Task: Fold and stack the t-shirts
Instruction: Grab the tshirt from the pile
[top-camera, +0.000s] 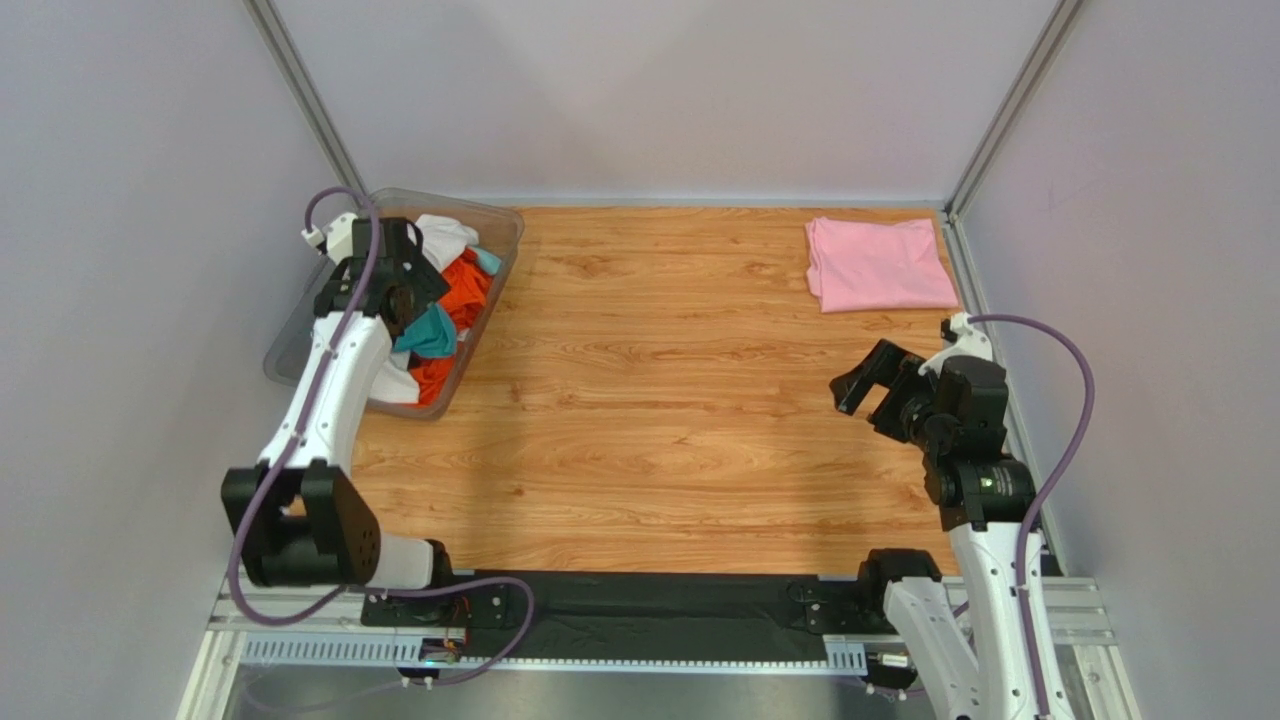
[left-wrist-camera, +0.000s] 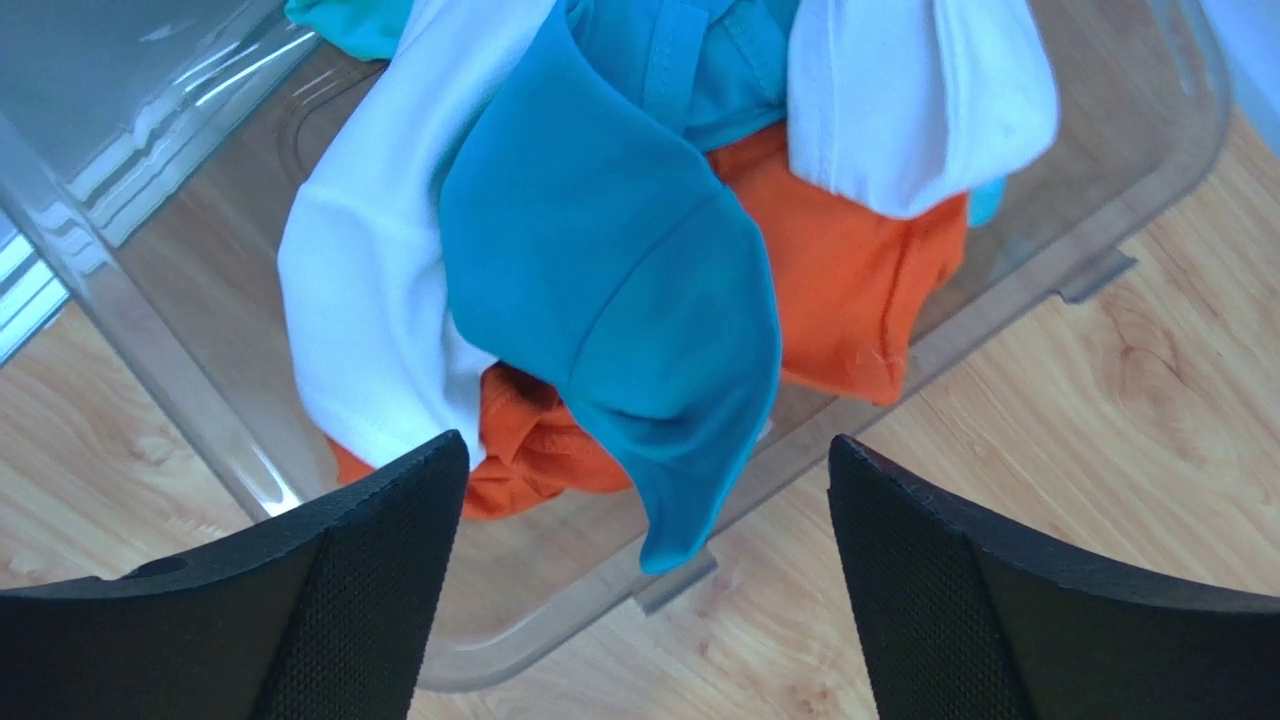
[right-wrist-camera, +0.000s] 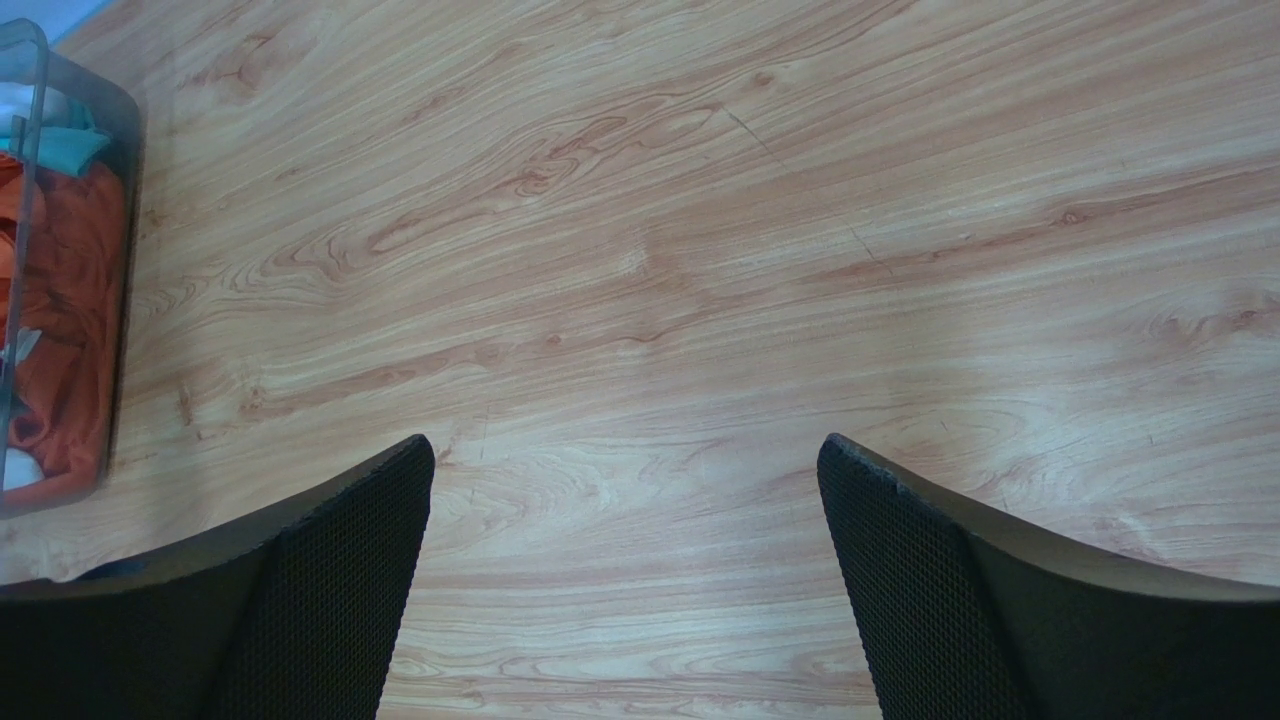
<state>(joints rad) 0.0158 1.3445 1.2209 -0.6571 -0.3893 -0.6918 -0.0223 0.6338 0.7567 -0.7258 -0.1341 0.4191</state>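
A teal-blue soft t-shirt (left-wrist-camera: 616, 285) lies crumpled on top of the heap in a clear plastic bin (top-camera: 504, 248) at the table's far left. In the left wrist view its long axis runs from the picture's top down to a narrow tip that hangs over the bin's rim, pointing at the gap between the fingers. A white t-shirt (left-wrist-camera: 368, 300) presses against its left side and an orange t-shirt (left-wrist-camera: 857, 285) lies beneath it. The left gripper (left-wrist-camera: 642, 458) hovers above the bin, jaws spread wide and holding nothing. A pale pink folded t-shirt (top-camera: 879, 263) lies flat at the far right corner of the wood-grain table (top-camera: 676, 420), its longer side across the table. The right gripper (right-wrist-camera: 624, 450) hangs over bare wood, wide apart, empty.
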